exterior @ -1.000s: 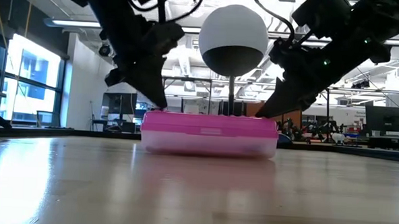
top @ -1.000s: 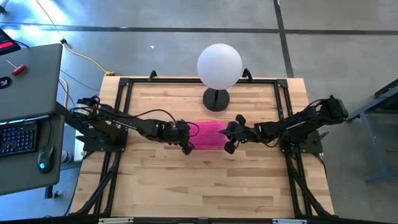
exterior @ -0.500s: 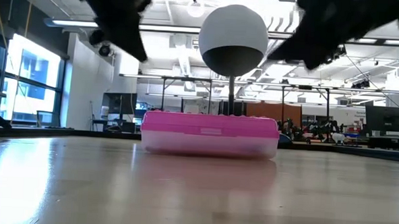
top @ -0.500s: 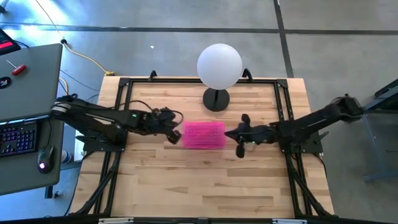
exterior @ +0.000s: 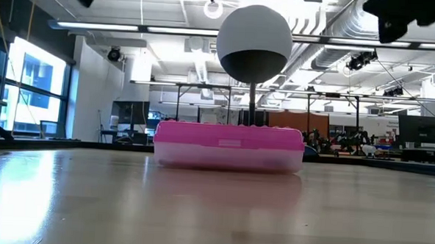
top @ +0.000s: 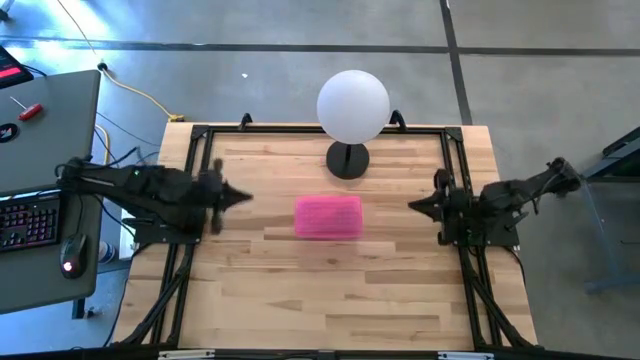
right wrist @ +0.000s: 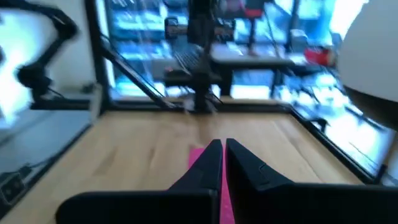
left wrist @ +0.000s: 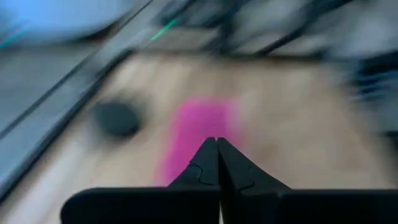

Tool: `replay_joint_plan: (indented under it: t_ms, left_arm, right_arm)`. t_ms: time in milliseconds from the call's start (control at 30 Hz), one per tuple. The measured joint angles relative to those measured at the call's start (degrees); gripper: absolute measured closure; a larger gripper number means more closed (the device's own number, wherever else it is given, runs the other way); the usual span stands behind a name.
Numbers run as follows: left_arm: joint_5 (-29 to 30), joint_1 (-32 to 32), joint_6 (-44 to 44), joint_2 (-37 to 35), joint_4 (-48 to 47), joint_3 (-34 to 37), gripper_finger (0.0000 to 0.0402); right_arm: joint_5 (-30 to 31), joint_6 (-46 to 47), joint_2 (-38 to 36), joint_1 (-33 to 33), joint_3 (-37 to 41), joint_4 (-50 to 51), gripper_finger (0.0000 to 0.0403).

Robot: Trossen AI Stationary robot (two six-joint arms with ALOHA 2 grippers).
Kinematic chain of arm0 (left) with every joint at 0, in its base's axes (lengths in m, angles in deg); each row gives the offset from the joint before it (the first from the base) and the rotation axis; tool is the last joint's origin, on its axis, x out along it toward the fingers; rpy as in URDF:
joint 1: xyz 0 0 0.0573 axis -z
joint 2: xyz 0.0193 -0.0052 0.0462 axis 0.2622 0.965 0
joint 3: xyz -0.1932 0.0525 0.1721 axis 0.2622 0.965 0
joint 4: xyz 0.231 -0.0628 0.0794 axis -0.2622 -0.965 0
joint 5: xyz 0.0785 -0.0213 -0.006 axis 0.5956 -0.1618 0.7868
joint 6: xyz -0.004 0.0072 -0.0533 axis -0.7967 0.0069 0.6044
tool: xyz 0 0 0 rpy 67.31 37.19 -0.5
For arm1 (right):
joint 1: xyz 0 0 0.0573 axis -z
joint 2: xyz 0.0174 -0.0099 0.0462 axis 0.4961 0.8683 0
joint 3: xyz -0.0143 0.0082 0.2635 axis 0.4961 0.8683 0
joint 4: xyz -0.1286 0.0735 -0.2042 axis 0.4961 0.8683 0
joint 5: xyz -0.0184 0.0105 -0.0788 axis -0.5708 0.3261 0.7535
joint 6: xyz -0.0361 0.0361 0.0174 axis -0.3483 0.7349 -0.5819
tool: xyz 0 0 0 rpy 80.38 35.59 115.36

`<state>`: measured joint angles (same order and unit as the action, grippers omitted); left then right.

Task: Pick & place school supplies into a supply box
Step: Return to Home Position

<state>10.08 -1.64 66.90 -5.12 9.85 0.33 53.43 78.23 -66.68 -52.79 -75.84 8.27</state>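
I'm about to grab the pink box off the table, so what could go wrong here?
The globe lamp, top-heavy on a thin stem, stands just behind the supply box; a reach could tip it. The lid lies flat, but no latch shows, so it might open when lifted. The left arm by the desk and the right arm opposite, jaws shut, may not be parked; stay clear.

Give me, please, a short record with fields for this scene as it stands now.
supply box: pink lid closed, lying flat at the middle of the table, nothing touching it
globe lamp: upright, beyond the box
left end effector: shut, empty, near the table's left edge, apart from the box
right end effector: shut, empty, near the table's right edge, apart from the box
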Motion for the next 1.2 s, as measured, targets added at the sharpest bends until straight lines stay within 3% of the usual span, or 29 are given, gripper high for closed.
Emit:
replay_joint_plan:
  t_ms: [100, 167, 233, 367, 467, 633, 833, 1000, 1200]
  left_arm:
    - [-17.21, -0.02, -10.87, -6.11, 19.48, 11.19, 0.0383]
    - [-23.08, 0.04, -14.38, -8.13, 29.56, 16.86, 0.0380]
    - [-22.26, -0.04, -14.94, -9.89, 32.53, 20.57, 0.0372]
    - [-14.72, -0.06, -17.54, -12.59, 32.27, 22.73, 0.0361]
    - [-14.81, -0.06, -21.33, -14.78, 32.03, 23.08, 0.0361]
    - [-16.44, -0.06, -22.69, -21.25, 29.05, 23.16, 0.0374]
    - [-22.84, -0.04, -19.78, -24.36, 40.85, 30.12, 0.0375]
    - [-13.30, -0.06, -19.76, -23.99, 47.23, 35.58, 0.0363]
    - [-17.12, -0.04, -20.04, -24.00, 48.81, 38.85, 0.0369]
  right_arm:
    - [-3.02, -2.43, -5.19, 0.05, 7.95, -9.84, 0.0403]
    - [-4.75, -4.64, -8.06, 0.05, 12.41, -15.78, 0.0403]
    - [-7.40, -6.67, -10.61, 0.07, 15.74, -19.98, 0.0403]
    - [-9.44, -7.61, -15.60, 0.04, 18.41, -19.21, 0.0403]
    - [-7.95, -8.38, -19.30, 0.07, 18.51, -17.33, 0.0403]
    - [-6.47, -8.25, -19.41, 0.12, 18.44, -15.66, 0.0403]
    - [-10.89, -6.99, -19.38, 0.16, 20.19, -17.48, 0.0403]
    - [0.03, -7.26, -19.22, 1.15, 21.97, -20.54, 0.0403]
    - [-3.81, -3.35, -18.55, 4.16, 21.97, -17.09, 0.0403]
